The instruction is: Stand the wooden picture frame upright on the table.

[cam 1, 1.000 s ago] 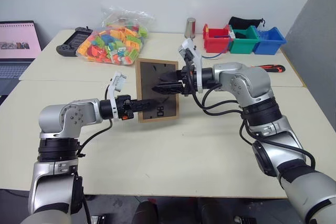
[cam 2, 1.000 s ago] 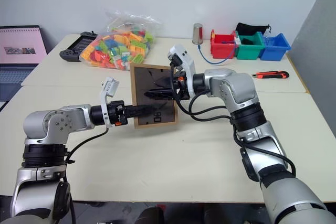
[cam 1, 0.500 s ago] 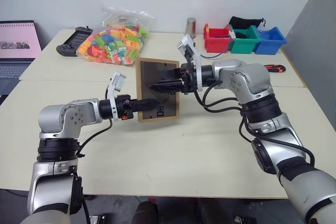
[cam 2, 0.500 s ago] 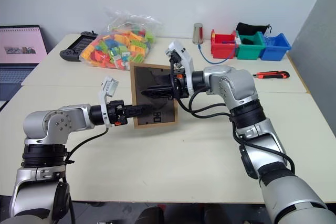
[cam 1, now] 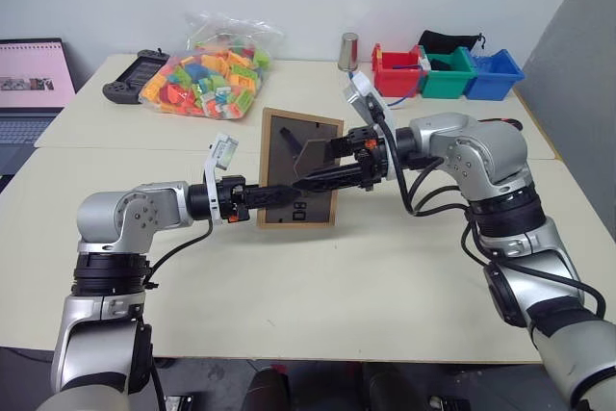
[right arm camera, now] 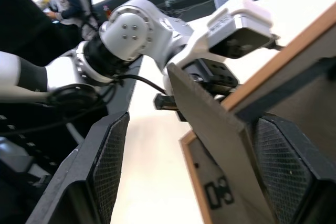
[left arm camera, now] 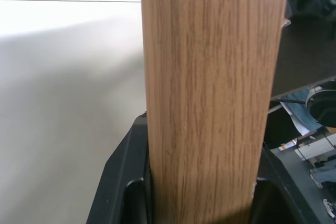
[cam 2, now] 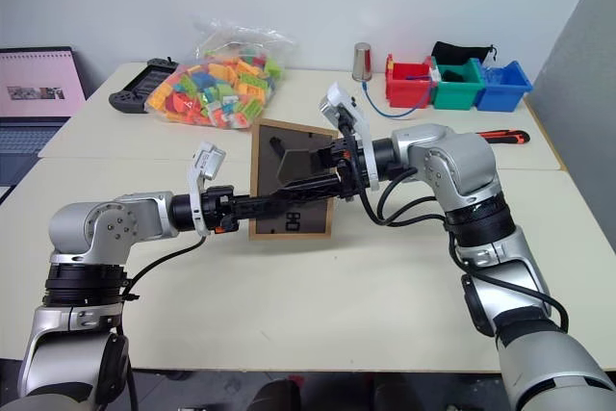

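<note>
Wooden picture frame (cam 1: 298, 168) held upright over the table (cam 1: 385, 267), dark back panel facing the camera, lower edge close to the tabletop; contact with the surface not clear. Left gripper (cam 1: 281, 195) clamped on the frame's lower left side, wood edge squeezed between its two black fingers (left arm camera: 126, 182) in the left wrist view. Right gripper (cam 1: 313, 180) reaching in level from the right, fingers apart, tips at the back panel just under the fold-out stand (cam 1: 313, 152). Stand swung out from the panel, seen in the right wrist view as a grey flap (right arm camera: 210, 124) between the two wide-spread pads (right arm camera: 107, 166); no clear grip on it.

Behind the frame, a clear bag of coloured blocks (cam 1: 207, 69), a black controller (cam 1: 137, 74) beside it, a metal cup (cam 1: 348, 51), then red, green and blue bins (cam 1: 448, 72) in a row. Laptop (cam 1: 34, 84) at the far left, a red-handled cutter (cam 1: 496, 125) on the right.
</note>
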Controlling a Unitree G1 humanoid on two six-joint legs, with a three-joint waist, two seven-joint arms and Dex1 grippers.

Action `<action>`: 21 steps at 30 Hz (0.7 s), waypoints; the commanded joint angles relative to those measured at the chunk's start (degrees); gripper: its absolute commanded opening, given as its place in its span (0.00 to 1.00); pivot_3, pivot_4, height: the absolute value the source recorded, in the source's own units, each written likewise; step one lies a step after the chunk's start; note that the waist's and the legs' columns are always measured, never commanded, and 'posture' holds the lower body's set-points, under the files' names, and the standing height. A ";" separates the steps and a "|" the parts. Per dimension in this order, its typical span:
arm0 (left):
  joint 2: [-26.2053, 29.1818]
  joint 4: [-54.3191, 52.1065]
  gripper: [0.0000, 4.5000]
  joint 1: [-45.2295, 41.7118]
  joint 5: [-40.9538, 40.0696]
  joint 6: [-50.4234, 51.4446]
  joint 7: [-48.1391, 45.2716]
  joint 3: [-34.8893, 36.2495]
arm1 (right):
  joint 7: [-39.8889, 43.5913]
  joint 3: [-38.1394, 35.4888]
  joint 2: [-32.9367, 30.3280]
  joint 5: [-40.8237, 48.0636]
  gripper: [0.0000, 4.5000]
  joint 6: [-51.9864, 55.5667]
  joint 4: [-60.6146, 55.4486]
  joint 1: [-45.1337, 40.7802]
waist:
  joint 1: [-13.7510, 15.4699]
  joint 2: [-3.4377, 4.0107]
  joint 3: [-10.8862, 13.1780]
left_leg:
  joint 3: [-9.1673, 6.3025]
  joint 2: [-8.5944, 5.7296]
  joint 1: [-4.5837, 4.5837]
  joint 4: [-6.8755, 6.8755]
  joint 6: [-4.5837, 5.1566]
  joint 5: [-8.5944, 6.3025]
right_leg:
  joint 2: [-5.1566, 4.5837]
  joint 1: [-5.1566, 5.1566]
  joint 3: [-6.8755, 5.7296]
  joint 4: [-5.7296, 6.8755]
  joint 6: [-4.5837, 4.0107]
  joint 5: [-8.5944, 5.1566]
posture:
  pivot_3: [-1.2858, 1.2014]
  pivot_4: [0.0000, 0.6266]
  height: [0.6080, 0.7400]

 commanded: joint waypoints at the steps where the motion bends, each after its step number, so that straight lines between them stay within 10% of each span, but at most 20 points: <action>1: 0.36 -1.72 0.29 -1.25 -3.58 0.89 -0.24 3.07 | 2.32 -0.26 -5.18 -2.65 0.81 -4.67 0.98 1.30 | 0.17 0.00 0.00 | 0.00 0.00 -0.01 0.00 0.00 0.00 | 0.00 0.00 0.00 -0.01 0.00 0.00 | 0.52 0.24 1.00; 10: 1.24 1.33 0.29 -3.71 -8.28 7.41 -0.11 5.82 | 8.29 -0.72 -16.83 -7.93 0.81 -17.56 2.36 4.03 | 0.14 -0.01 0.01 | 0.00 -0.01 -0.05 0.04 0.00 0.00 | 0.00 0.00 0.00 -0.04 0.01 0.00 | 0.52 0.24 1.00; 21: 3.28 11.72 0.29 -6.40 -30.52 25.90 11.01 6.70 | -18.55 0.13 -14.36 -39.32 0.81 -104.13 23.40 10.29 | -0.90 -0.05 0.06 | -0.01 -0.01 -0.05 0.25 -0.02 0.01 | -0.02 0.04 0.04 0.07 0.04 -0.01 | 0.52 0.24 1.00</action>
